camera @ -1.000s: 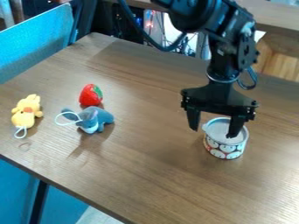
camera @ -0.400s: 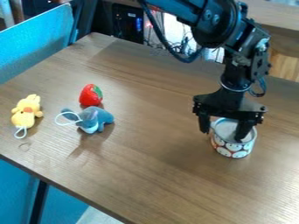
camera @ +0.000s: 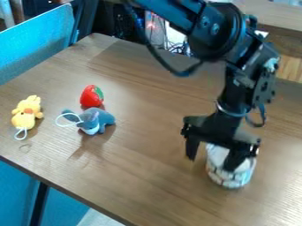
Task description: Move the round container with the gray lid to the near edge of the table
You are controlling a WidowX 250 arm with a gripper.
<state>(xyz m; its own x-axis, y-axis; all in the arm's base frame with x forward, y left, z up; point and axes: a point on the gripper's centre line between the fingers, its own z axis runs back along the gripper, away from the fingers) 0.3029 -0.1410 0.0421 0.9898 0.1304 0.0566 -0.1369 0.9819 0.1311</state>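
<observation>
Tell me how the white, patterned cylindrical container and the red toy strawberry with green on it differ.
The container is larger; the strawberry is smaller. The container has a straight-sided form, while the strawberry is rounded. The black two-finger claw partly covers the container, whereas the strawberry lies well away from it, next to a blue-grey plush toy.

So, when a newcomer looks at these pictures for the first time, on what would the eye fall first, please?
Probably first on the black gripper at the right, its fingers apart above the table, right at a pale patterned tin. Next, the bright red strawberry toy at the left, just behind a blue-grey plush animal, with a yellow plush toy farther left.
</observation>
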